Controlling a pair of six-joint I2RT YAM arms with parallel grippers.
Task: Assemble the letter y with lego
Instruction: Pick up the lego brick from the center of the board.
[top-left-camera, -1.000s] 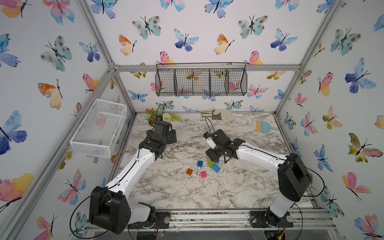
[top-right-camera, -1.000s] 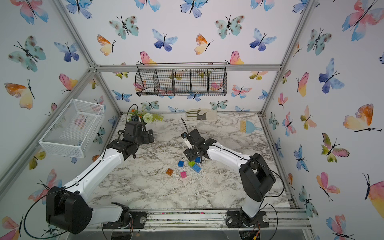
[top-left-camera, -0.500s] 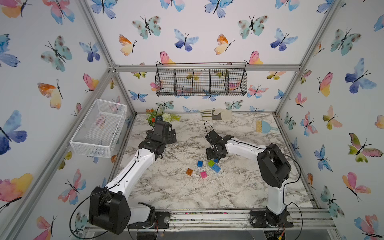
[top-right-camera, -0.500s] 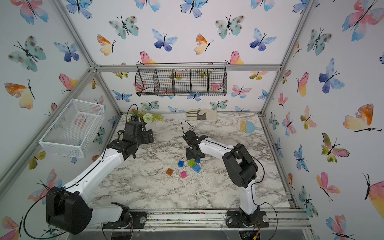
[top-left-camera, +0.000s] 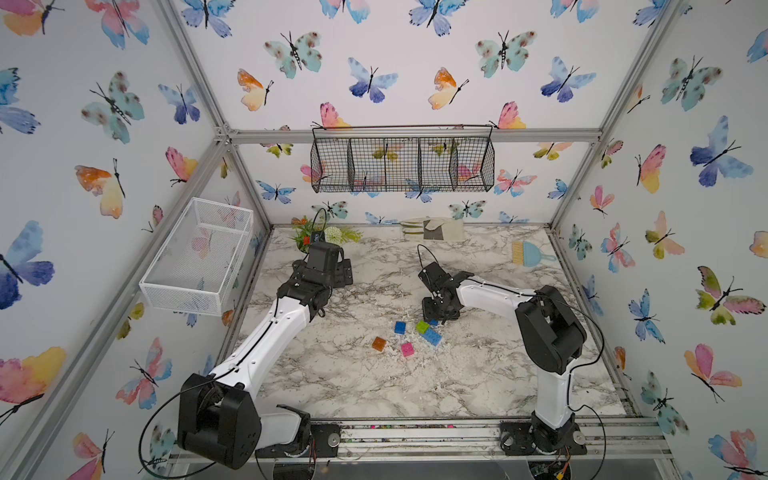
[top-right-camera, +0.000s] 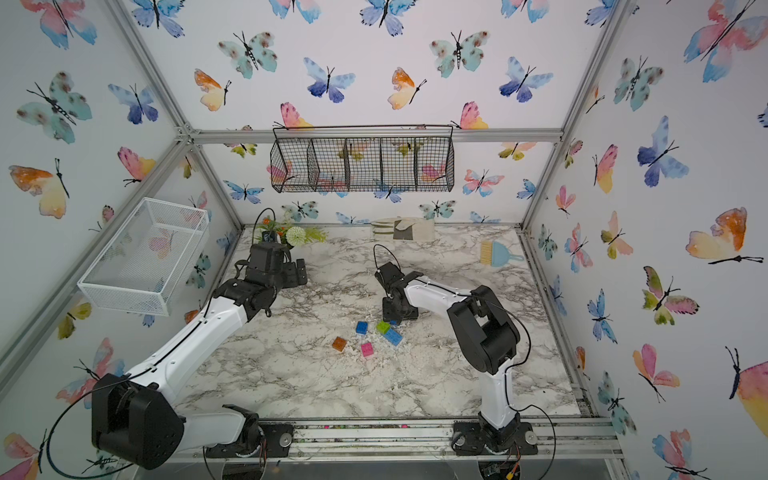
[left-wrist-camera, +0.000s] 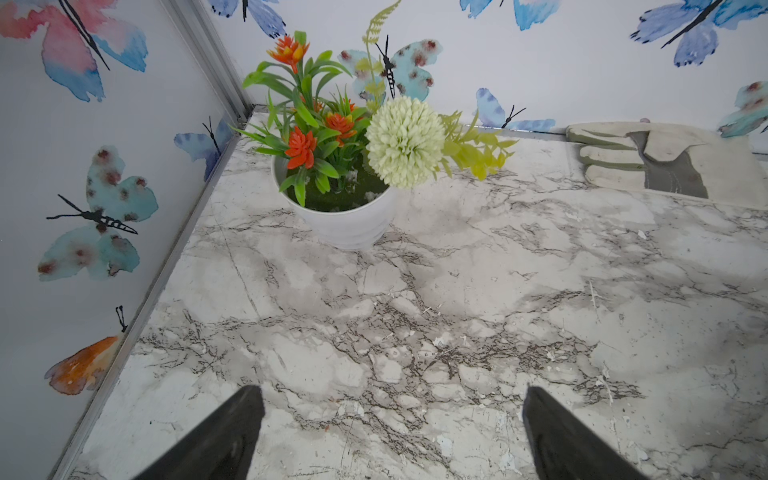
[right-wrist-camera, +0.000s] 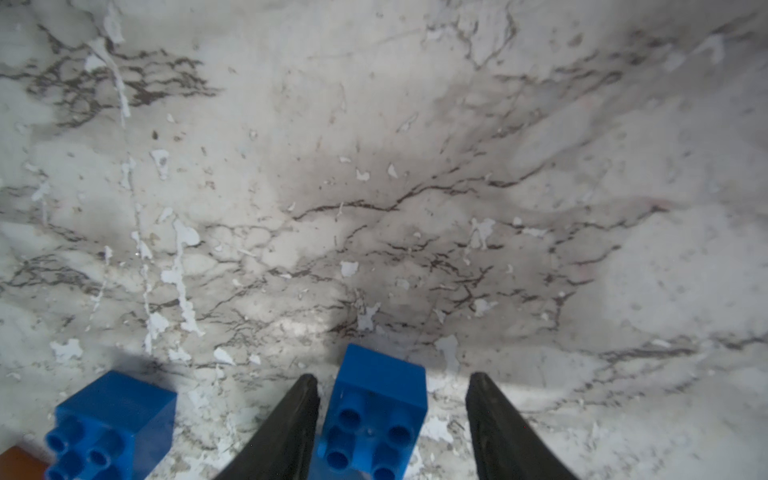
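Note:
The lego lies as loose bricks at mid-table and no letter y shows among them. A blue square brick (top-left-camera: 400, 327), lime green brick (top-left-camera: 422, 327), light-blue brick (top-left-camera: 432, 337), orange brick (top-left-camera: 378, 343) and pink brick (top-left-camera: 407, 350) lie on the table. My right gripper (top-left-camera: 438, 319) is low over another blue brick (right-wrist-camera: 376, 411). The jaws straddle it, one finger (right-wrist-camera: 291, 424) against its side, the other a gap away. The first blue brick (right-wrist-camera: 108, 424) lies beside it. My left gripper (top-left-camera: 345, 272) stands open and empty near the back left.
A flower pot (left-wrist-camera: 349, 224) stands in the back-left corner, just ahead of the left gripper (left-wrist-camera: 392, 392). A work glove (top-left-camera: 432, 229) and a small brush (top-left-camera: 530, 253) lie along the back. A black wire basket (top-left-camera: 401, 164) and a white mesh basket (top-left-camera: 199, 257) hang on the walls.
The right arm has folded in and its gripper has come down around the blue brick, with the jaws narrowing. The left arm has not moved.

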